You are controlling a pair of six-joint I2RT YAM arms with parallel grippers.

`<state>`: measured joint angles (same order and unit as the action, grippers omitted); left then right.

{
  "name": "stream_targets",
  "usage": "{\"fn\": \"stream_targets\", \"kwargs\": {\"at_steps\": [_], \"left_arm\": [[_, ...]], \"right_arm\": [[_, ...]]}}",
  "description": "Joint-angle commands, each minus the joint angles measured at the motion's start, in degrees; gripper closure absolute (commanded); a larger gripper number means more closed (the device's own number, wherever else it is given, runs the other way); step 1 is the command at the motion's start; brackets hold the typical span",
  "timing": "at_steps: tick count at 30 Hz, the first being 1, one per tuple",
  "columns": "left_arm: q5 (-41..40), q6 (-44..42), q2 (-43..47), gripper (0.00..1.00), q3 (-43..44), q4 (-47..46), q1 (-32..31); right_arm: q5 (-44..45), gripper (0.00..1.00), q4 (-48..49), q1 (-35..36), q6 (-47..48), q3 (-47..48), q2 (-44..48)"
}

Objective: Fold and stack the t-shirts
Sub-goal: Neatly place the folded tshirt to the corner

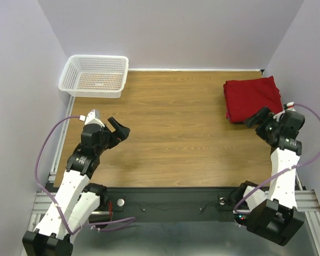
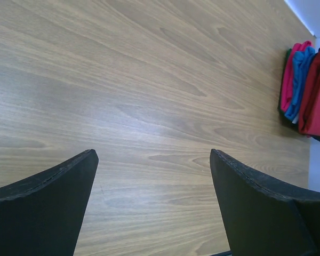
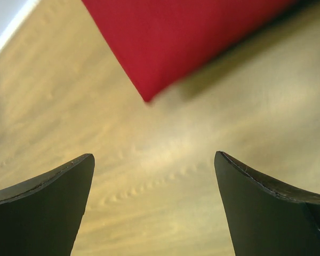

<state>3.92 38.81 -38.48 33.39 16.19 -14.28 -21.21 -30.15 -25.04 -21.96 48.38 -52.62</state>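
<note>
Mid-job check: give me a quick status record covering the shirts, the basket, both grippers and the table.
shirts: stack of folded t-shirts at the far right of the table, red one on top; the left wrist view shows pink, blue and black layers too
basket: white lattice basket in the far left corner, nothing visible inside
left gripper: open, holding nothing, over bare wood on the left side
right gripper: open, holding nothing, at the stack's near edge; red corner ahead of its fingers, not between them
loose shirts: none visible
</note>
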Motion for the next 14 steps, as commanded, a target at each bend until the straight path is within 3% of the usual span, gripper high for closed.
{"fn": "stream_targets", "kwargs": {"at_steps": [1, 14], "left_arm": [[-1.11, 0.22, 2.18, 0.02, 0.80, -0.10, -0.13], [-3.31, -1.54, 3.76, 0.01, 1.68, 1.57, -0.13]], "right_arm": [[-2.59, 0.00, -0.96, 0.08, -3.18, -5.64, 0.94], [-2.70, 0.00, -0.08, 0.08, -1.77, -10.85, 4.81]]}}
